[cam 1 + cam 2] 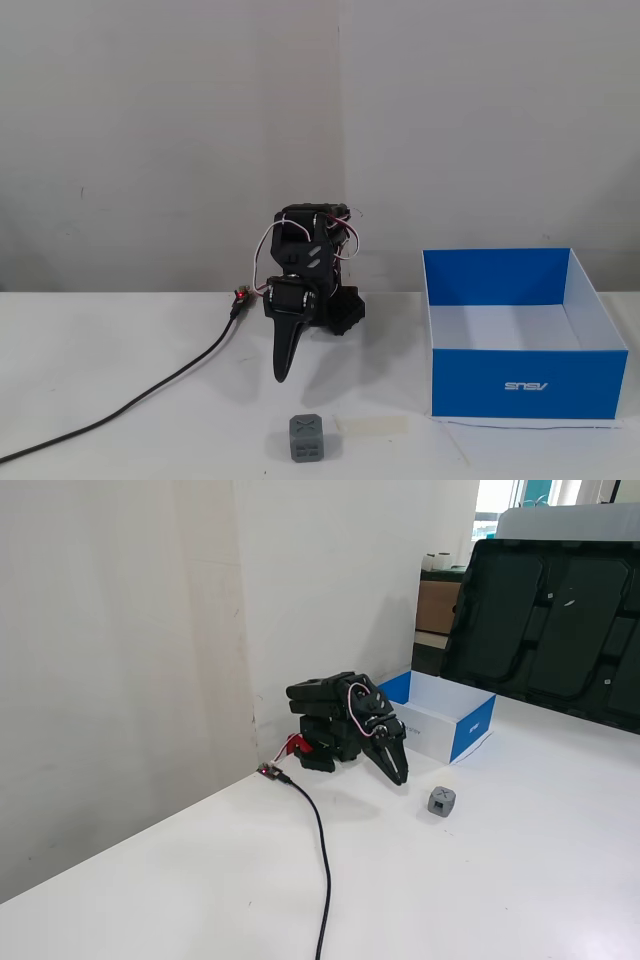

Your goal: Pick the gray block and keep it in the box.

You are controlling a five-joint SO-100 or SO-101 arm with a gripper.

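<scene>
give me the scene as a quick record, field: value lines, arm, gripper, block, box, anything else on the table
arm: folded low against its base, by the wall
gripper: shut, holds nothing, tips pointing down towards the table
gray block: on the table in front of the gripper, apart from it, X mark on a face
box: blue, open top, white inside, nothing seen in it; right of the arm in a fixed view
tape strip: pale, flat, beside the block
cable: black, runs from the arm across the table
</scene>
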